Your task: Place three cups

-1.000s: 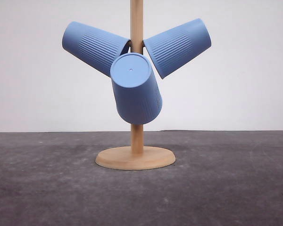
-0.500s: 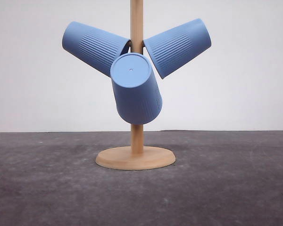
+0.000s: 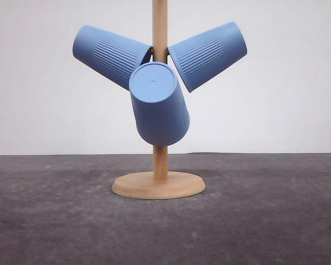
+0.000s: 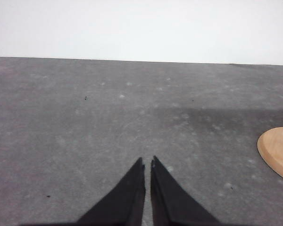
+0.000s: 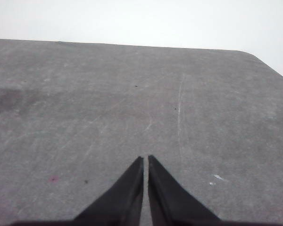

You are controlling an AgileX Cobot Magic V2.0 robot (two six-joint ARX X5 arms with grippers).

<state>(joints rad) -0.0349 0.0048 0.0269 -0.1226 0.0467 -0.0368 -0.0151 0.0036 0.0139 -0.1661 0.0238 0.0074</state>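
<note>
Flanking wooden stand (three cups), bare table.

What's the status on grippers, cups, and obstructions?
Left gripper shut, empty; right gripper shut, empty. Three light-blue ribbed cups hang on the wooden stand. Nothing obstructing.

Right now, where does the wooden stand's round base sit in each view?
Front: wooden base stands centre on the grey table, under the three cups.
Left wrist: a sliver of the base, cut by the picture's edge.
Right wrist: grey table and white wall.
Shared landmark: table's far edge against the white wall.
</note>
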